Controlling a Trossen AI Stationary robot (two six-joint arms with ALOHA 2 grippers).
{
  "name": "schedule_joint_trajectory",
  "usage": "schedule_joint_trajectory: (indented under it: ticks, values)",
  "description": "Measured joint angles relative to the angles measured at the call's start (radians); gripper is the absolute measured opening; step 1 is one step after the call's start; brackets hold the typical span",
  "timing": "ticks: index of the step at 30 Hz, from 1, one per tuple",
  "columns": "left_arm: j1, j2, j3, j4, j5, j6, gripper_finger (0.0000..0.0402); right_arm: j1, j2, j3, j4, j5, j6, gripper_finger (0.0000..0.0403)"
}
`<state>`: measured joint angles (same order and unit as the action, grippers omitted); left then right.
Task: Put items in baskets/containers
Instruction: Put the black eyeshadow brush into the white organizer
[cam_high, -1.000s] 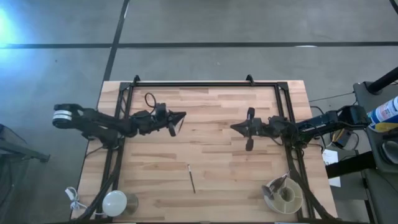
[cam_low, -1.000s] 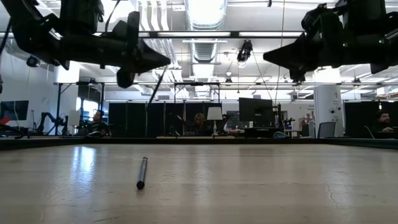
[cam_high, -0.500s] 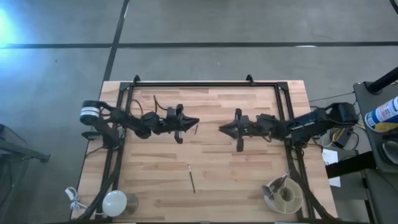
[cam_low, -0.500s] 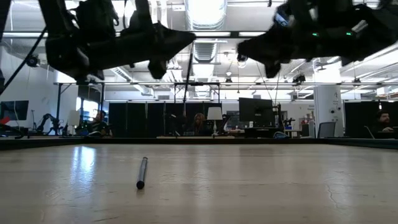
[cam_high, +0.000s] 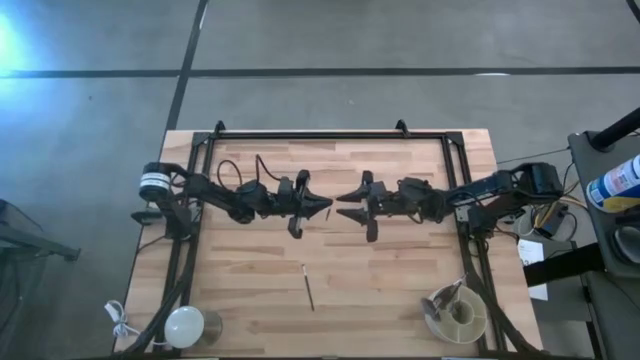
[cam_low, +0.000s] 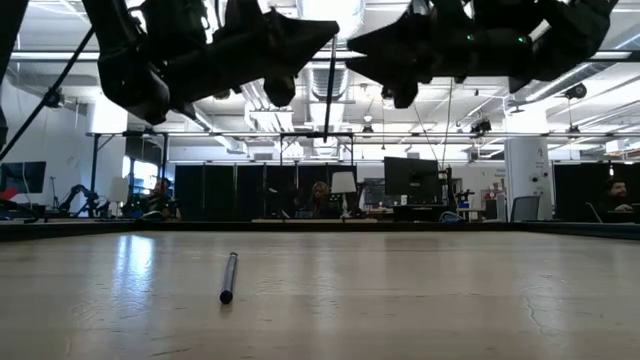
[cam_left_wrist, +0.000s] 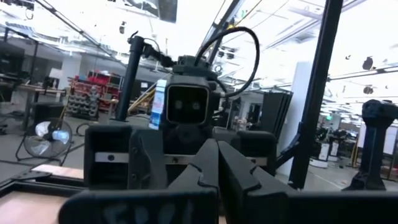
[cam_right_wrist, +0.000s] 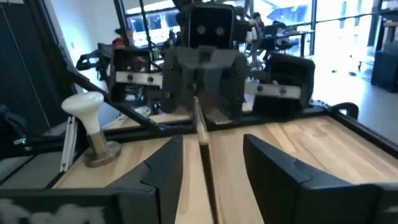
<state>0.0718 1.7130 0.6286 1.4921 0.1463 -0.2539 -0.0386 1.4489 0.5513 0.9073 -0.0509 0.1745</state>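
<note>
My left gripper is shut on a thin dark makeup brush high over the table's middle. Facing it, my right gripper stands open just to the right. In the right wrist view its two fingers stand on either side of the hanging brush without touching it. A second brush lies flat on the boards nearer the front. The round cream tub stands at the front right with several brushes in it. My left gripper pinches the brush near its upper end between its two shut fingers, which come in level from the table's left. The brush hangs almost upright below the fingers, well clear of the table.
A white dome with a cord sits at the front left corner. A black frame runs along the table's far edge and down both sides. People and desks show in the room beyond.
Both arms have reached in toward the table's middle until the grippers nearly meet. My left gripper has carried the hanging brush toward the right. My right gripper has gone toward the left and has opened.
</note>
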Motion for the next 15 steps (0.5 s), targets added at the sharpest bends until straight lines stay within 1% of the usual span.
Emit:
schedule_joint_trajectory:
  ticks: [5,9,12,15]
  values:
    - [-0.004,0.001,0.008,-0.002,0.0,0.001,0.0,0.001,0.03,0.053,0.0,0.0,-0.012,0.0162]
    - [-0.004,0.003,0.014,-0.003,0.0,0.003,0.0,0.001,0.072,0.091,-0.013,0.001,-0.023,0.015]
    - [-0.004,0.003,0.014,-0.003,0.0,0.004,0.0,0.001,0.09,0.109,-0.012,0.001,-0.028,0.0129]
    - [-0.004,0.003,0.012,-0.003,-0.002,0.004,0.0,0.001,0.092,0.11,-0.014,0.001,-0.03,0.0094]
